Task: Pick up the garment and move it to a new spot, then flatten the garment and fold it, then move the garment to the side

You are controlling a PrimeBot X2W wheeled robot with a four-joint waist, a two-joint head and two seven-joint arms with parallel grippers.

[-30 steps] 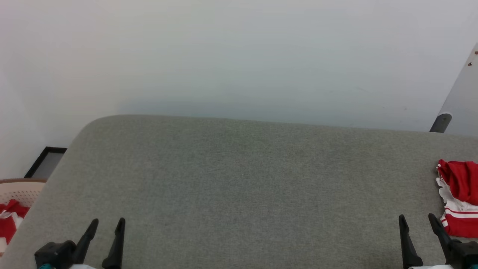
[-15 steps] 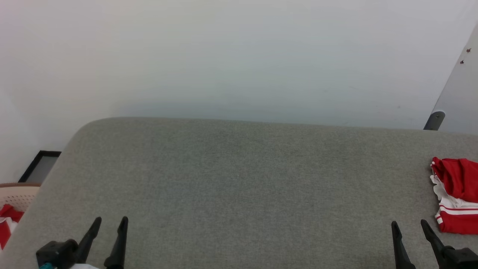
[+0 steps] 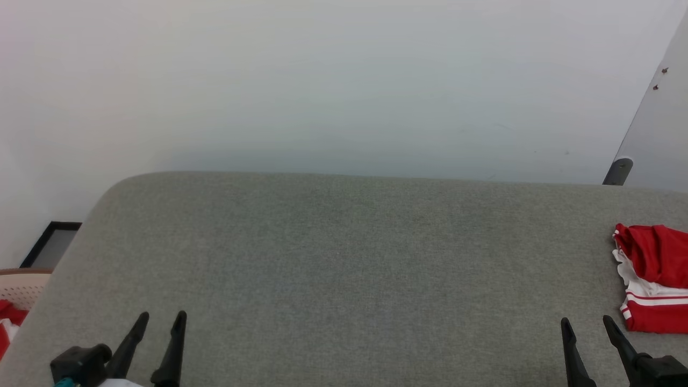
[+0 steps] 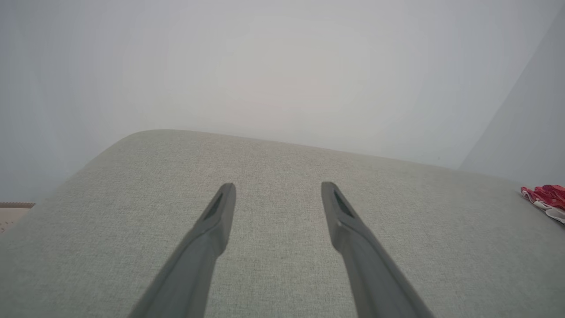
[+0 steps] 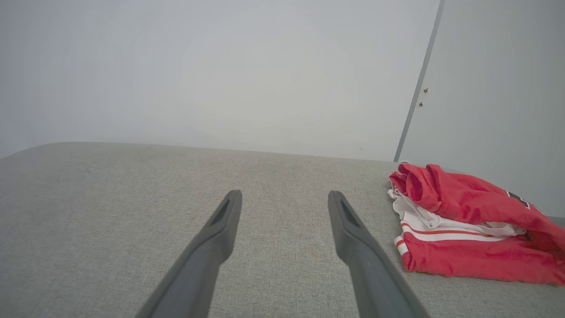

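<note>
Briefly: spotted garment (image 3: pixel 653 279) bunched at right edge of frame on grey cushion (image 3: pixel 344 258), just up-right of right gripper (image 3: pixel 586 320), not touching. Found its jaws apart, empty; same w/ left gripper (image 3: pixel 163 314) at lower left. Noted perforated basket (image 3: pixel 24 282) w/ red-white cloth (image 3: pixel 8 317) at far lower-left corner, black frame (image 3: pixel 51 244) above it.

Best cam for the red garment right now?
Right wrist view: the garment lies bunched on the grey fabric surface, almost whole, stripe trim clear. Head view crops it at the right edge; left wrist view shows a distant sliver.
</note>
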